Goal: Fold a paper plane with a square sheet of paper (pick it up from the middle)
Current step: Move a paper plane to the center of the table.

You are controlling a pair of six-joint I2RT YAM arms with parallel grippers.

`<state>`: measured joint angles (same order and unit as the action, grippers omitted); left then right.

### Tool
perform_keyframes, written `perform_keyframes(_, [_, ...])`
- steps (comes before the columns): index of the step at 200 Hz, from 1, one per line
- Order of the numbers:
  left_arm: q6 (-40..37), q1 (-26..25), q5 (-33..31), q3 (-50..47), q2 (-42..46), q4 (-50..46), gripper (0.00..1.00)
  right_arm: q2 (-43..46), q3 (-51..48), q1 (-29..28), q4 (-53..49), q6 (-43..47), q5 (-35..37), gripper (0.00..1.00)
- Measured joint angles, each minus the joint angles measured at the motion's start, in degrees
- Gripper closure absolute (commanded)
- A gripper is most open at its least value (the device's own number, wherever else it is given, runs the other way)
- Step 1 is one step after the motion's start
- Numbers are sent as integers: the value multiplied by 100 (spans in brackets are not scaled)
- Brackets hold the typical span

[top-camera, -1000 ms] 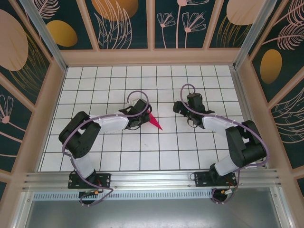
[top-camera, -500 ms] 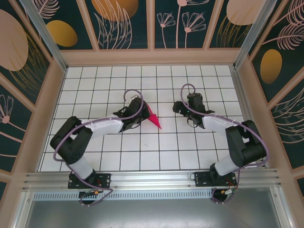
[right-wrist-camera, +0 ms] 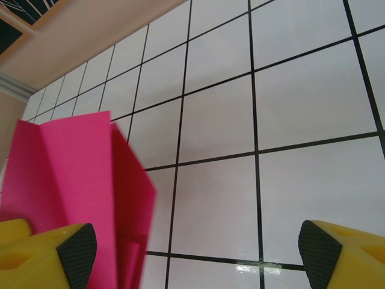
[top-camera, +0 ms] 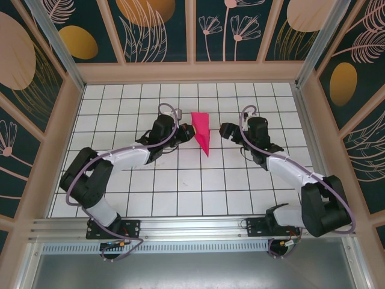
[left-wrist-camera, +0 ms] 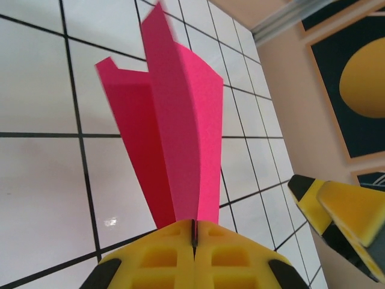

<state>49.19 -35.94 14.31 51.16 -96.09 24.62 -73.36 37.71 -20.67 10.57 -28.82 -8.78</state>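
Plane [top-camera: 201, 131]: pink folded dart over the middle of the table [top-camera: 180, 192], between the two grippers; broad tail toward the far side, nose toward the near edge.
Left gripper [top-camera: 182, 136]: shut on the plane, yellow fingers [left-wrist-camera: 162, 256] pressed together with a fold pinched in the seam between them; pink layers fanning out beyond the tips.
Right gripper [top-camera: 226, 131]: spread wide, holding nothing; just beside the plane on its right, one finger [right-wrist-camera: 63, 250] close to the pink edge, contact hard to tell.
Handling: likely very light, thin and limp; creases springy, layers splaying apart rather than lying flat; easily crumpled by a hard squeeze, easily slipped from a loose one.
Where to hold: probably along the centre fold, where the layers stack thickest and stiffest; wing edges and nose best left alone.
Left arm pose: reaching forward and inward, elbow out to the left, wrist turned toward centre, fingers pointing into the plane's side.
Right arm pose: stretched forward and inward, forearm slanting across the table, wrist facing left toward the plane.
Contact with table: cannot tell whether lifted clear or nose resting on the surface.
Risk: second pinch on a single wing likely to bend it or open a crease.
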Motion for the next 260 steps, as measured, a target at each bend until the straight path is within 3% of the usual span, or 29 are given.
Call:
perform_keyframes(46, [59, 186, 680, 219, -1182, 544, 100, -63, -127, -72, -17, -9, -184, 15])
perform_keyframes(96, [72, 372, 938, 245, -1685, 560, 100, -813, 72, -474, -114, -35, -382, 36])
perform_keyframes(121, [103, 474, 946, 243, -1716, 560, 100, -1305, 365, -708, -197, -52, -450, 41])
perform_keyframes(174, [107, 568, 922, 144, -1716, 562, 96, -1996, 905, -1137, -409, -46, -435, 43])
perform_keyframes(219, [136, 568, 929, -160, -1707, 658, 85, -2385, 1182, -1237, -560, -17, -483, 43])
perform_keyframes(260, [131, 568, 844, -262, -1515, 660, 82, -2479, 1333, -1357, -640, 24, -634, 44])
